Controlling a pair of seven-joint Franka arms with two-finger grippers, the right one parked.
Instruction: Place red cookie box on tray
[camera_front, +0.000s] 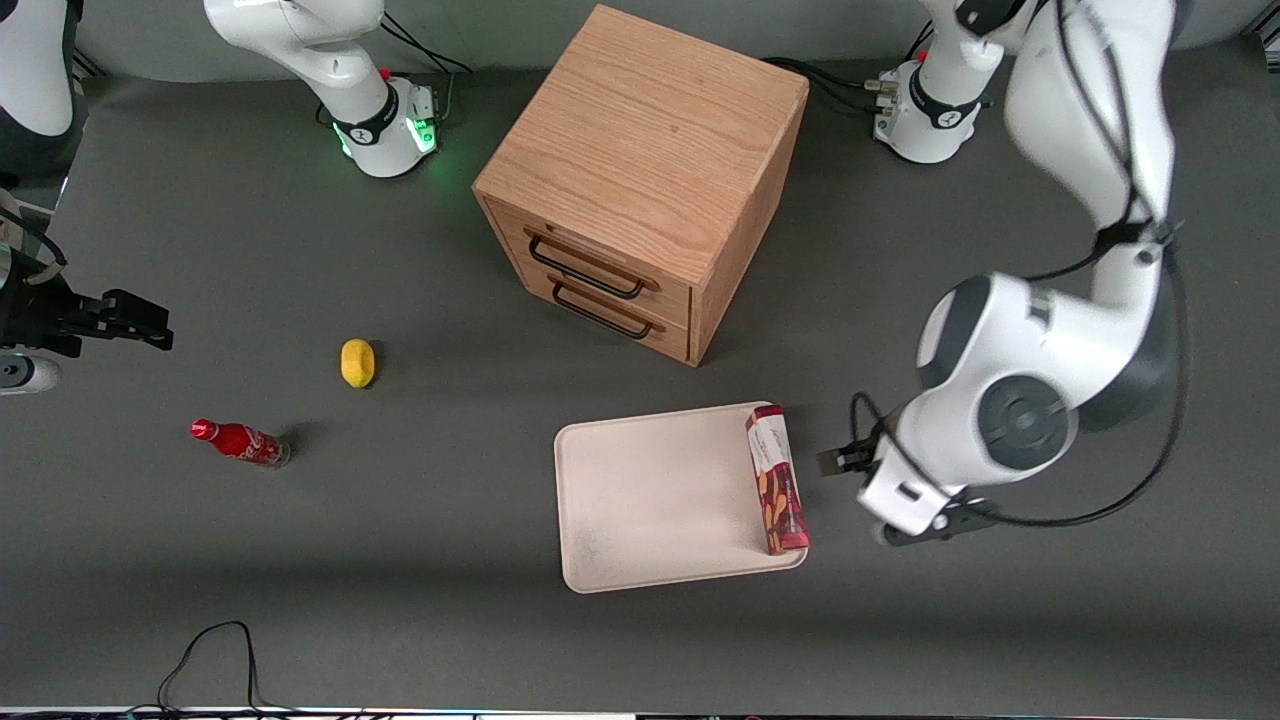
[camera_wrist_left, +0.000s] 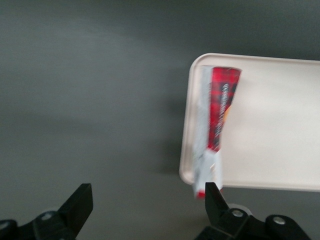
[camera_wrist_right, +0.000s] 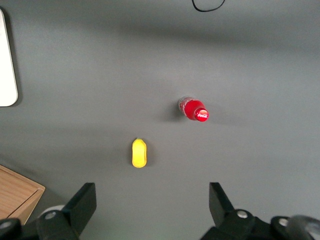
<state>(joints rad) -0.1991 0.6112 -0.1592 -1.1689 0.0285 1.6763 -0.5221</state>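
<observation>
The red cookie box (camera_front: 776, 480) (camera_wrist_left: 217, 115) lies flat on the cream-white tray (camera_front: 650, 490) (camera_wrist_left: 275, 125), along the short side toward the working arm's end. The box end farther from the front camera reaches over the tray's rim. My left gripper (camera_front: 868, 497) (camera_wrist_left: 147, 192) hangs open above bare table beside that side of the tray, apart from the box. Nothing is between its fingers. One fingertip (camera_wrist_left: 212, 192) shows close to the box's overhanging end.
A wooden drawer cabinet (camera_front: 640, 180) stands farther from the front camera than the tray. A yellow fruit (camera_front: 357, 362) and a small red soda bottle (camera_front: 240, 442) lie toward the parked arm's end. A black cable (camera_front: 210, 650) loops at the table's front edge.
</observation>
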